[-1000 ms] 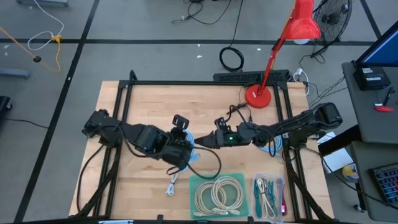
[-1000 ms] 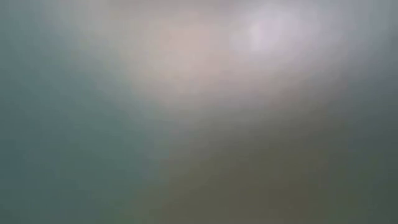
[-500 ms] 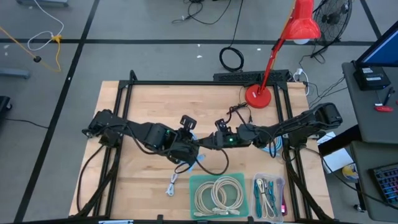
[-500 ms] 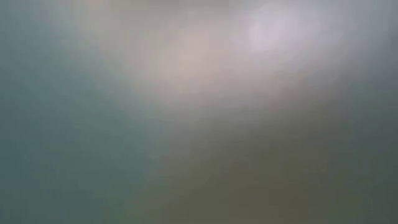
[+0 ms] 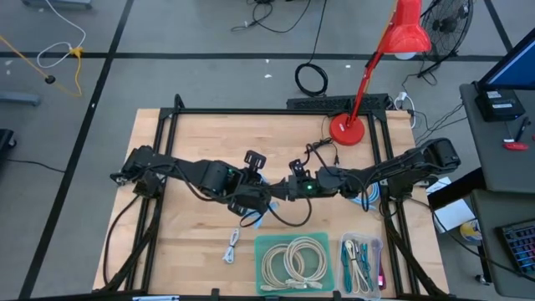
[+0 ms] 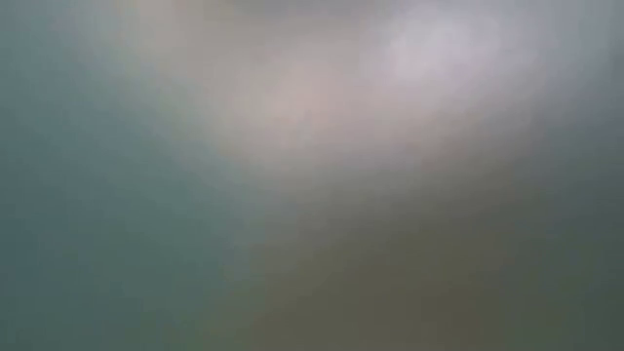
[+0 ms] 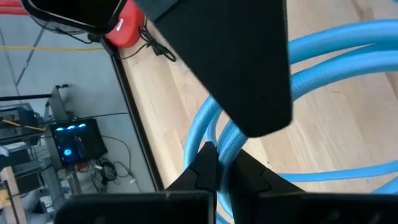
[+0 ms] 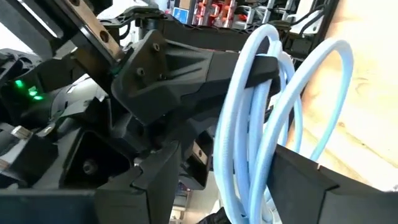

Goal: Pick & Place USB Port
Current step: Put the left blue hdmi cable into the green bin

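A light-blue cable coil [image 5: 261,217] sits at the table's middle, between my two grippers. My left gripper [image 5: 261,203] reaches in from the left and is shut on the coil [image 7: 323,68]. My right gripper [image 5: 280,192] comes in from the right and meets it tip to tip. It is open, with one finger on each side of the coil's loops [image 8: 249,112]; I cannot tell whether they touch. In the left wrist view one right finger [image 7: 249,62] stands over the loops. The low view shows only blur. My left gripper [image 7: 225,177] pinches strands of the blue coil [image 7: 227,146] between its two fingers, at one side of the loop bundle. In the right wrist view its fingers [image 8: 264,67] lie across the strands. The rest of the coil fans out beyond the fingers over the wood.
A loop of my left arm's own black cable hangs just near of the grippers and a white cable [image 5: 232,248] lies nearer still. A green tray [image 5: 266,242] holds white cables and a clear tray [image 5: 361,244] holds teal-handled tools and a white cable at the near edge. A red lamp base [image 5: 344,128] stands far right.
My left gripper has moved toward the table's right, closing on my right gripper, and the blue coil has shifted with it toward the right and the near edge. The right arm has stayed about where it was.
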### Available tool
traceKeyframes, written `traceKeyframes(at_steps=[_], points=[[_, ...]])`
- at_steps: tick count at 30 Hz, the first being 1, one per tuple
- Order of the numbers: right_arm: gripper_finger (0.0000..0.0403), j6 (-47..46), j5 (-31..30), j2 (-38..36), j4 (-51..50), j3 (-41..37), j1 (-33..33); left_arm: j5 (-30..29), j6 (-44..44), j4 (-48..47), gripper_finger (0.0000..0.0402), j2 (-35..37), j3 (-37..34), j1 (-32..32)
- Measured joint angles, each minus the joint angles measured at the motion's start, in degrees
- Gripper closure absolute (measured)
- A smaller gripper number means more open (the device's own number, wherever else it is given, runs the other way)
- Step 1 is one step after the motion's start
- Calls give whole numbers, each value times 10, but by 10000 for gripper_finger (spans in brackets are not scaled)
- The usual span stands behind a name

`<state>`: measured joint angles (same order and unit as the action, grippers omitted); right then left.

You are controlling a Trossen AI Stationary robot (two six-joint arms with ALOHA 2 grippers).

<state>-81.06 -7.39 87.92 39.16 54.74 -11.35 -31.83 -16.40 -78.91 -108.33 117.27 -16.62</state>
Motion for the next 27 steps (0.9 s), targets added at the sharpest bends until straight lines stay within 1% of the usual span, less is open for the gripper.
traceKeyframes(at_steps=[3, 6, 11, 14, 16, 18, 22, 24, 25, 27], points=[[209, -7, 11, 0, -13, 0, 0, 3, 4, 4, 389, 0, 0, 2], [235, -12, 16, 0, -28, 0, 0, 4, 2, 17, 389, 2, 0, 3], [302, -12, 18, -1, -24, 1, 0, 14, 4, 24, 389, 6, 0, 3], [345, -6, 19, -1, -18, 1, 0, 16, 28, 21, 386, 10, 0, 2], [349, -6, 19, -1, -16, 1, 0, 11, 44, 14, 370, 18, -1, -3], [349, -5, 16, -1, -21, 1, 0, -8, 56, 7, 347, 29, -1, -7], [349, -3, 15, 2, -49, -1, 0, -80, 111, -26, 311, 74, 1, -16], [349, 5, 16, 1, -48, 0, 0, -105, 160, -50, 300, 101, 0, -16], [349, 14, 16, 1, -45, 0, 0, -111, 198, -64, 295, 114, 0, -13], [349, 32, 16, 1, -18, -1, 0, -103, 291, -90, 289, 148, 0, -3]])
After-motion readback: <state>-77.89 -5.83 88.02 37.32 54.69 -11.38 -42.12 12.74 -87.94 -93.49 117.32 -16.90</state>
